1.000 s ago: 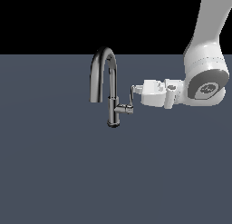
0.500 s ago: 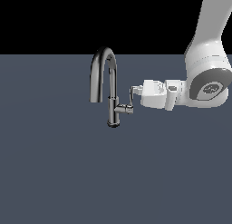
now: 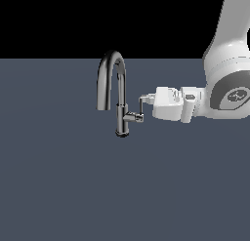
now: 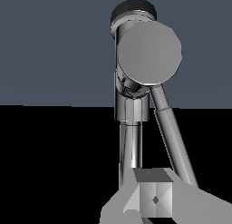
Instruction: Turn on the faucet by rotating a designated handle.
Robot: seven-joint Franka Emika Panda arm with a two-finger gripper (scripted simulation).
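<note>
The dark chrome faucet (image 3: 121,96) stands upright with its arched spout toward the exterior view's left. Its handle (image 3: 141,108), a thin lever, rises nearly upright from a short stub on the body's right side. My white gripper (image 3: 143,97) reaches in horizontally from the exterior view's right, fingers together, with the tip against the lever's upper end. In the wrist view the stub's round end (image 4: 149,55) faces the camera. The lever (image 4: 174,137) runs down from it to the shut fingertips (image 4: 154,198), next to the faucet body (image 4: 131,128).
The faucet stands on a flat grey-blue surface (image 3: 73,186). My white arm (image 3: 229,89) comes down at the exterior view's right edge. The background beyond the surface is black.
My gripper has shifted slightly down and toward the exterior view's camera. The lever has swung from a tilt to nearly upright.
</note>
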